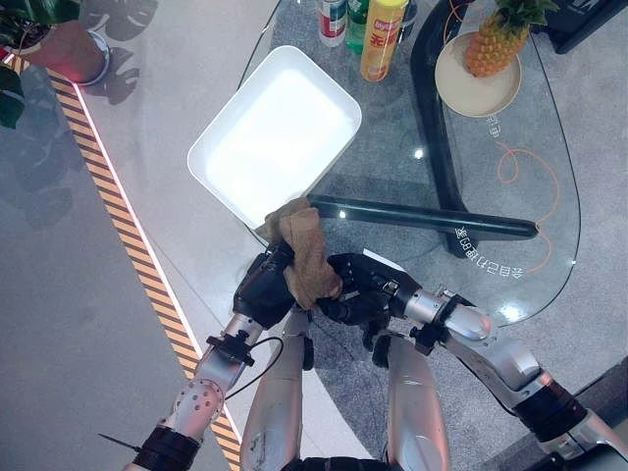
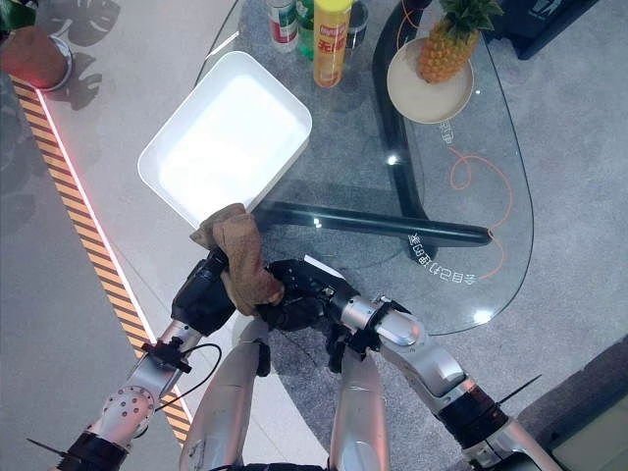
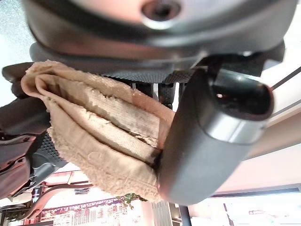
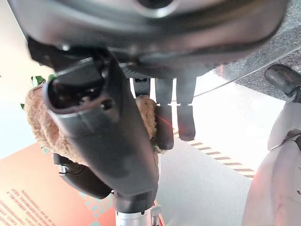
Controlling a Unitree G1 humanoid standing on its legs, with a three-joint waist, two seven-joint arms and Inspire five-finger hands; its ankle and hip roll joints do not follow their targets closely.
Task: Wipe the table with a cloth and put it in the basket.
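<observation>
Both arms bent inward, forearms converging from lower left and lower right, wrists close together. Left hand [image 1: 263, 290] raised with palm turned toward the right one, thumb [image 3: 207, 141] and fingers curled around a folded tan cloth [image 1: 306, 257], the fabric pinched against the palm and standing up past the fingers. Right hand [image 1: 355, 292] just beside it, touching the same cloth from the opposite side, fingers [image 4: 165, 122] bent against the fabric, thumb lying along it.

Crumpled tan cloth [image 1: 306, 257] hangs just beside white basket [image 1: 275, 132].
</observation>
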